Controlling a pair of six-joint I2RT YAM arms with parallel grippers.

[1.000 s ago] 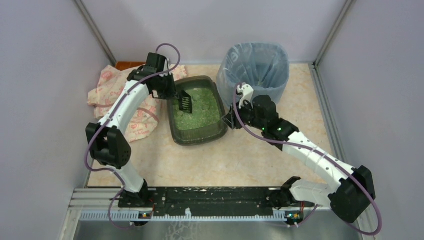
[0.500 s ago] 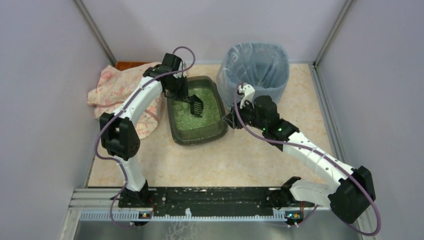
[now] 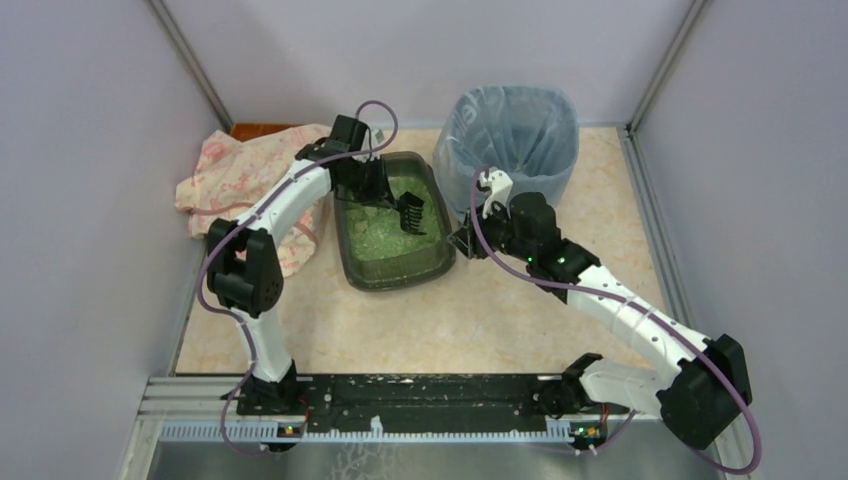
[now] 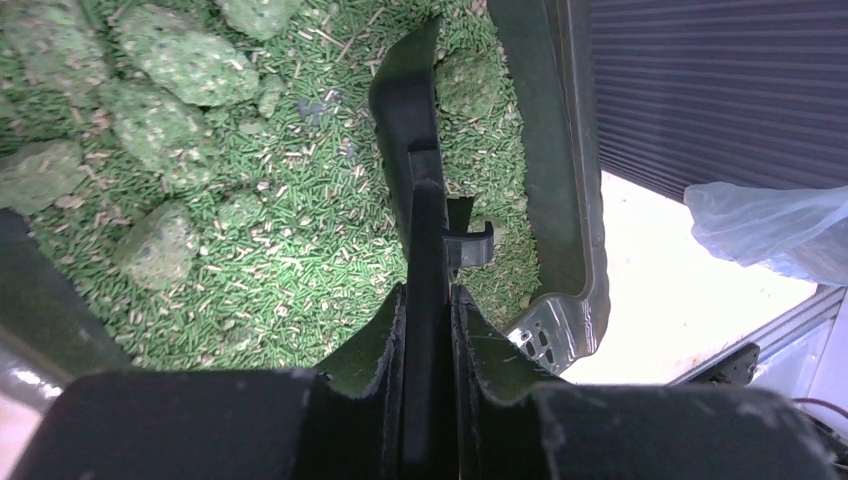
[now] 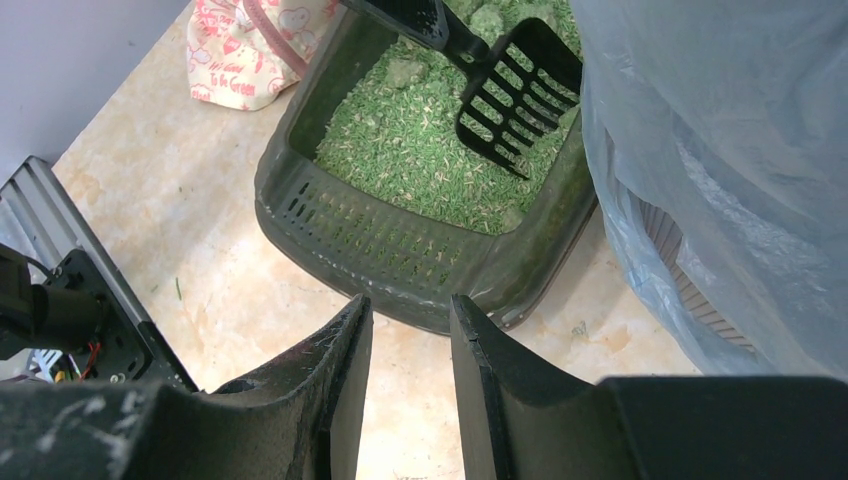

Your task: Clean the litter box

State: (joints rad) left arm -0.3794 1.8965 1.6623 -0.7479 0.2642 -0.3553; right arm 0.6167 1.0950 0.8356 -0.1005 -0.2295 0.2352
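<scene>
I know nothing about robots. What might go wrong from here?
1. The left end effector pinches the scoop only by its thin handle; pushing into the clumps might twist it loose.
2. Lifting clumps over the litter box rim toward the bin could spill them on the table.
3. The open right end effector hangs close to the box's corner and might bump it.

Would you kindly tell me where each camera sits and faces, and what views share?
Top external: above and behind, looking down on both arms, litter box, scoop and bin.
Left wrist: wrist-mounted, looking past the left tool, shut on the scoop, into the litter.
Right wrist: wrist-mounted, looking past the open right tool at the box's perforated end.
Shared: all show scoop and box.
</scene>
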